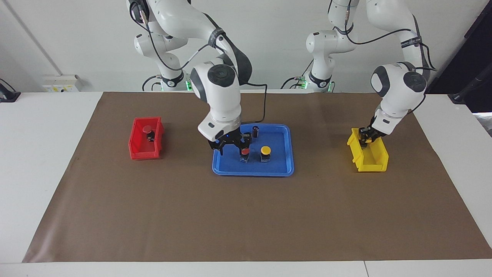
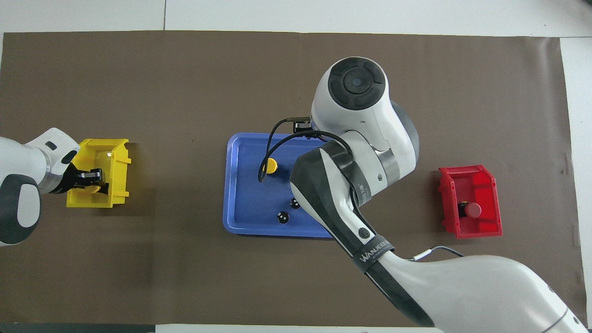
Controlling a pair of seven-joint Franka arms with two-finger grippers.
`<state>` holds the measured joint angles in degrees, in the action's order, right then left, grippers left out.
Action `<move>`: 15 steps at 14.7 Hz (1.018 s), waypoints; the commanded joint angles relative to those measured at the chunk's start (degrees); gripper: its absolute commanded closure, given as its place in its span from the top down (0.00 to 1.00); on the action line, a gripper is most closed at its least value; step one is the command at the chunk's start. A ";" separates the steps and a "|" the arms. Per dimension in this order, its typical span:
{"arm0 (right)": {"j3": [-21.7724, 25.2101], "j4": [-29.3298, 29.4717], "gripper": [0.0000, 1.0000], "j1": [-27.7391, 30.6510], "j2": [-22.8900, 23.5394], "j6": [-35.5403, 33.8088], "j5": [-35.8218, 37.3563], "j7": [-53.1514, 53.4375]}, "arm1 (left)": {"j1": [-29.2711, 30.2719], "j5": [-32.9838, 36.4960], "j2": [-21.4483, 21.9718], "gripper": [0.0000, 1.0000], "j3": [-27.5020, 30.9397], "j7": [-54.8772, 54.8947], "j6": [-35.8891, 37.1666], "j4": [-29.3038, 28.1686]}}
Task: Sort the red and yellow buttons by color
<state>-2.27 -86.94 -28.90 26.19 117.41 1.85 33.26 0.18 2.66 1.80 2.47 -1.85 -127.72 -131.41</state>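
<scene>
right gripper: mine, above the blue tray, over a red button; jaws part open, not on it yet
red button under me: upright on the tray floor, toward the edge farthest from the robots; my wrist hides it in the overhead view
yellow button in tray: upright, just beside the red one, toward the left arm's end; not touched
dark cylinders: two, upright, silvery tops, in the tray, nearer the robots than the buttons; one shows beside my wrist in the facing view
blue tray position: mid-table on the brown mat
left gripper: also mine, low inside the yellow bin, fingers clamped on a yellow button
held yellow button: between the left fingers, within the bin walls; can't tell if it touches the bin floor
yellow bin position: on the mat at the left arm's end, well apart from the tray
red bin: on the mat at the right arm's end, well apart from the tray
red button in red bin: upright, cap and black base both visible, in the part of the bin nearer the robots
</scene>
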 commanded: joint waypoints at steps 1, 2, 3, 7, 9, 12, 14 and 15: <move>0.16 1.07 0.69 -0.81 1.40 2.11 0.79 3.04 | -0.01 1.12 2.06 0.02 0.52 0.62 -1.22 -2.18; 0.16 0.72 0.69 -1.16 1.40 1.94 0.70 3.04 | -0.01 1.12 2.15 0.08 0.43 0.62 -1.22 -2.27; 0.16 -0.67 0.68 -1.34 1.40 2.46 0.70 3.04 | -0.01 1.12 2.15 0.15 0.43 0.62 -1.22 -2.27; 0.16 -4.11 0.68 -1.34 0.26 2.91 0.96 2.95 | -0.09 1.12 2.06 0.30 0.43 0.54 -1.39 -2.18; 0.16 -5.34 0.67 -1.77 -0.18 3.00 0.79 3.04 | -0.10 1.12 2.06 0.35 0.43 0.45 -1.39 -2.18; -0.02 -7.18 0.67 -2.39 -0.79 3.26 0.61 3.13 | -0.09 1.12 2.06 0.41 0.43 0.53 -1.48 -2.18; -0.11 -8.24 0.67 -2.92 -1.32 3.44 0.61 3.39 | -0.01 1.12 2.06 0.48 0.43 0.54 -1.48 -2.18; -0.11 -8.77 0.66 -2.92 -1.58 3.44 0.61 3.39 | -0.01 1.12 2.06 0.57 0.43 0.54 -1.57 -2.09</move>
<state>-2.28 -92.26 -31.72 26.95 119.65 1.95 35.51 0.26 2.67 1.88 2.55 -1.76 -127.88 -131.57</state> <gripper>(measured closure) 0.330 0.551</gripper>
